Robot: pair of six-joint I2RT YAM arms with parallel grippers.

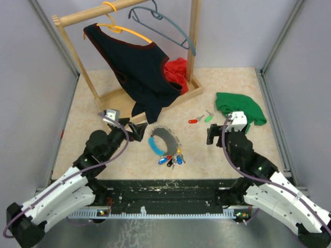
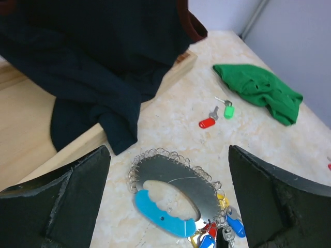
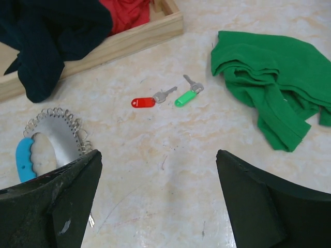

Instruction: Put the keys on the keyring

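Both your jaws stood wide, gripping nothing. The keyring (image 1: 163, 140) lay mid-tabletop, just beside your left jaws. The loose red key (image 1: 193, 121) and green key (image 1: 208, 118) lay towards the far edge, nearer your right jaws.

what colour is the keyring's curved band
Grey; the keyring band shows best in left wrist view.

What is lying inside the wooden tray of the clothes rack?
A red cloth lies in the wooden tray, partly behind the dark garment. The tray floor under that garment is hidden.
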